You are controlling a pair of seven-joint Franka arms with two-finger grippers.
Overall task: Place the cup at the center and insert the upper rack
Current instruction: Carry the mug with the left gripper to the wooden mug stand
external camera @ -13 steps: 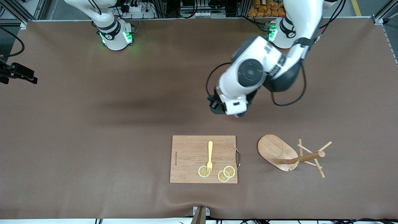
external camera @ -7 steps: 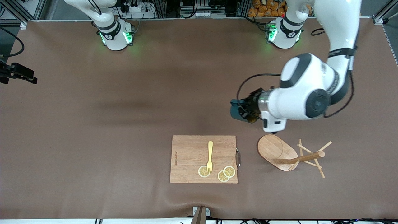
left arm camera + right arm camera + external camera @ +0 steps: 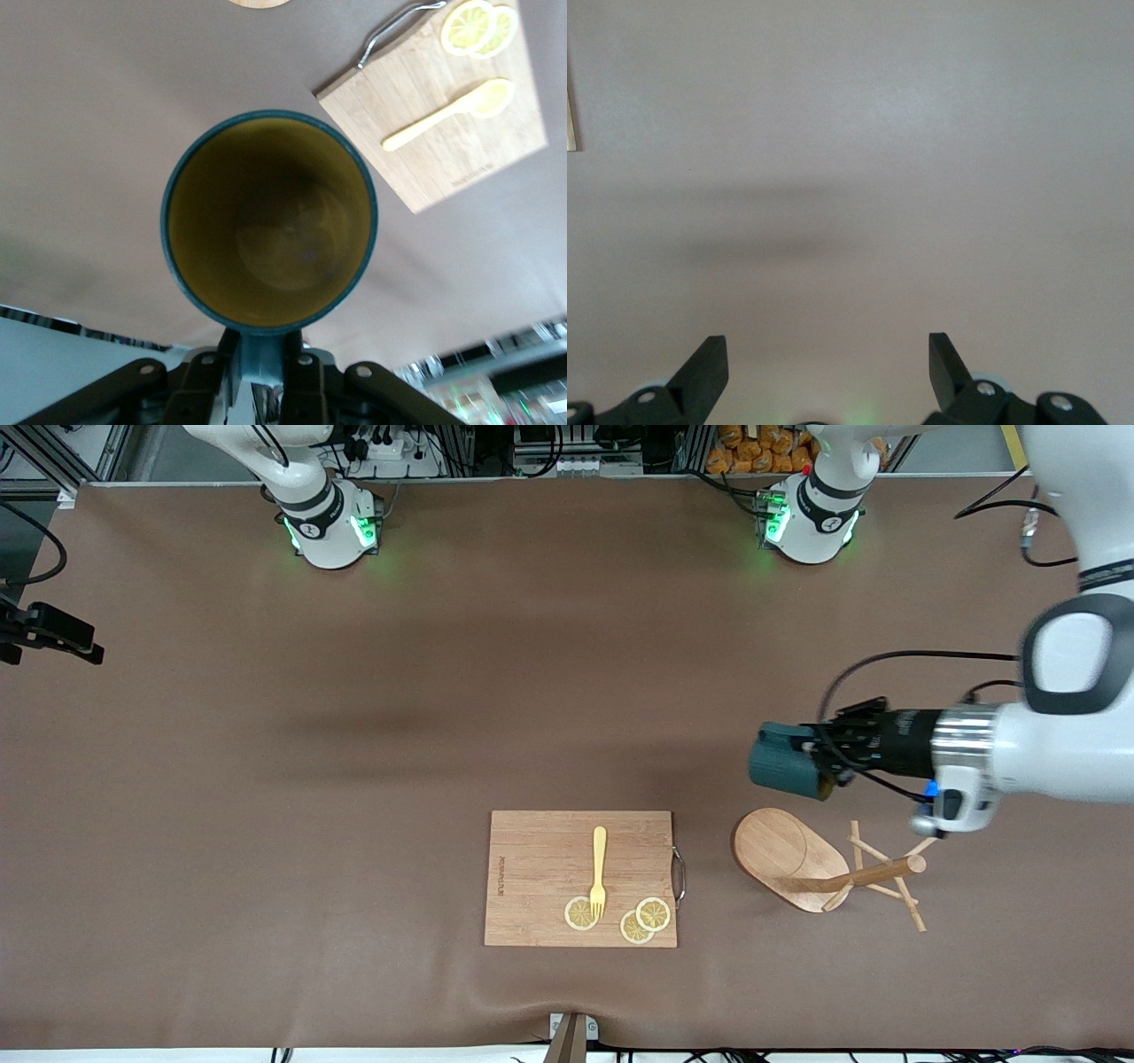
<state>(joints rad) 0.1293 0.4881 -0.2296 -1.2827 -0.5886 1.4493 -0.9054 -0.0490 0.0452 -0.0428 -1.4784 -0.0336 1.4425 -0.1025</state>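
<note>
The cup (image 3: 784, 769), dark teal with a yellowish inside (image 3: 270, 217), hangs on its side in the air over the table, just beside the base of the upper rack. My left gripper (image 3: 833, 757) is shut on the cup's handle (image 3: 263, 354), and the arm reaches in from the left arm's end of the table. The upper rack (image 3: 802, 859), a light wooden mug tree, stands upright on its flat base with its post and pegs (image 3: 886, 872) rising from it. My right gripper (image 3: 828, 367) is open over bare table, holding nothing.
A wooden cutting board (image 3: 540, 868) with a metal handle lies near the front edge, beside the rack. On it are a yellow fork (image 3: 599, 868) and lemon slices (image 3: 644, 919). The board also shows in the left wrist view (image 3: 461, 150). Brown mat covers the table.
The left arm has swung with the cup from over the table's middle toward the left arm's end, ending above the rack's base. The right arm has not moved.
</note>
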